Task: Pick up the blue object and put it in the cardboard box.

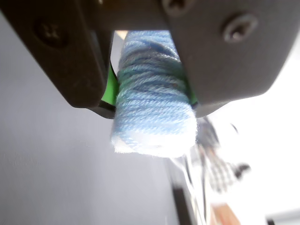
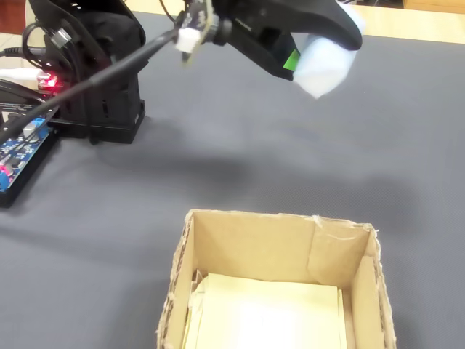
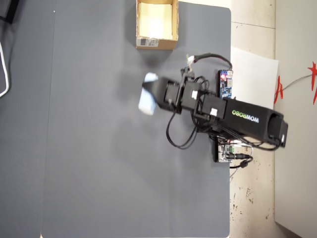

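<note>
Wrist view: the pincer (image 1: 152,101) is seen closed on the roll (image 1: 154,112), the two dark jaws pressed against its sides with green pads showing at each flank. Roughly the lower third of the roll hangs free below the jaw tips. In the fixed view the roll (image 2: 325,65) is carried clear of the mat (image 2: 240,160), with nothing under it but bare surface. The box (image 2: 276,280) lies well apart from the pincer, nearer that camera, its mouth open upward. In the overhead view the box (image 3: 157,25) is found ahead of the pincer (image 3: 147,95) and off to one side, so a swing is judged to be needed before release.

The risks are judged as follows. The roll is soft yarn, so a grip taken high on it may be lost if the arm is moved sharply, and the roll could be shed onto the mat short of the box. The roll is much narrower than the box opening, but if it is released off-centre, a wall may be caught and the roll left perched on the rim or tipped outside. The light box could also be shoved if it is struck by the pincer during descent.
</note>
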Robot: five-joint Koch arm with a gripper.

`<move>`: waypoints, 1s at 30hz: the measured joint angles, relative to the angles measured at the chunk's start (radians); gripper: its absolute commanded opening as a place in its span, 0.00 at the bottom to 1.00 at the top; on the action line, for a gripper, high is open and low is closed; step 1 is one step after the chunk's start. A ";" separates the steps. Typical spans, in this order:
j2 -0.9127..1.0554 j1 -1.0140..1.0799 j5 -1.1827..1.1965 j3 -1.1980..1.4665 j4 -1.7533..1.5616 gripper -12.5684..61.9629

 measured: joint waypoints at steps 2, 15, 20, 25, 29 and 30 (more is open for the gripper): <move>0.000 0.035 -0.031 0.000 -0.002 0.33; -0.439 0.506 -0.178 -0.368 0.081 0.31; -0.561 0.571 -0.175 -0.462 0.153 0.31; -0.575 0.588 -0.166 -0.469 0.178 0.49; -0.580 0.589 -0.126 -0.469 0.230 0.56; -0.580 0.589 -0.124 -0.469 0.230 0.56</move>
